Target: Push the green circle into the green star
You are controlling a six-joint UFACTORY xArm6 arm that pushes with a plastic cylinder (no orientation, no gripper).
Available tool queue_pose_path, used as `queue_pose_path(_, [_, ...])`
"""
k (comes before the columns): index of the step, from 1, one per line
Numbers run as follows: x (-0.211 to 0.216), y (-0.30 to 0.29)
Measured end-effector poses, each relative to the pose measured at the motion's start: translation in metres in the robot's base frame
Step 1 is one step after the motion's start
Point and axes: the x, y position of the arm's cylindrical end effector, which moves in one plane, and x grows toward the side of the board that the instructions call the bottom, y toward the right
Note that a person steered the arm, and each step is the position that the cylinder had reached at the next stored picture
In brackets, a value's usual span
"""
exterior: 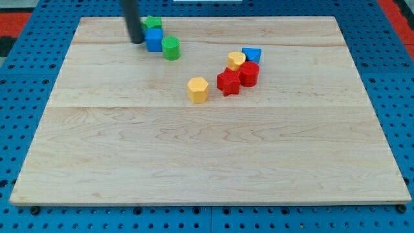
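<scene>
The green circle (171,48) stands near the view's top, left of centre, just right of a blue cube (154,39). The green star (152,23) sits right behind the blue cube, touching it, at the board's top edge. My rod comes down from the view's top and my tip (137,41) rests on the board just left of the blue cube, close to or touching it. The blue cube lies between my tip and the green circle.
A yellow hexagon (198,88) sits near the middle. To its right is a cluster: a red star (228,82), a red cylinder (249,74), a yellow heart (236,61) and a blue block (252,55). The wooden board (207,168) lies on a blue pegboard.
</scene>
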Motion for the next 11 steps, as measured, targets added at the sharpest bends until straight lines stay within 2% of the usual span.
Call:
queue_pose_path(2, [0.0, 0.148])
queue_pose_path(3, [0.0, 0.189])
queue_pose_path(6, [0.059, 0.162])
queue_pose_path(8, [0.033, 0.059])
queue_pose_path(9, [0.036, 0.045])
queue_pose_path(10, [0.065, 0.036])
queue_pose_path(11, [0.057, 0.009])
